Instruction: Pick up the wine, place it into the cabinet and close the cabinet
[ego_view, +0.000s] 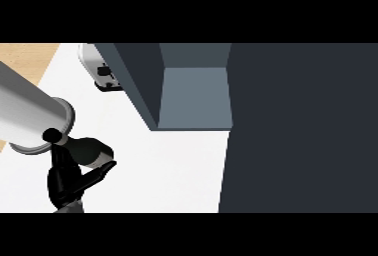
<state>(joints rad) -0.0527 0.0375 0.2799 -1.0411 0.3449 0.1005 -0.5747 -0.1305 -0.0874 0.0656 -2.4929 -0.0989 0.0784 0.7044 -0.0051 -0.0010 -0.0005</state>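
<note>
In the head view you are looking down on a smooth white counter (177, 170), matte and unmarked, running left of and below the cabinet (196, 95). The cabinet stands open: a boxy shell with dark slate walls and a paler blue-grey inside, flat and square-edged. Its door (303, 130) is swung out on the cabinet's right as a broad, plain, dark panel that fills that side of the view. Left of the cabinet, just beside its outer wall, sits a toaster (105, 72), rounded, silver-white with black trim. Further left of it a strip of light wood (22, 55) shows beyond the counter's edge. A smooth grey cylinder ending in a flared rim is well left of the cabinet; your left forearm comes in from the bottom edge. Below the cylinder, the glossy black left hand (66, 177) has its fingers and thumb curled round the wine bottle (90, 149), a dark rounded shape with a pale band. The bottle is left of and below the cabinet's opening, outside it. You cannot tell whether it touches the counter.
</note>
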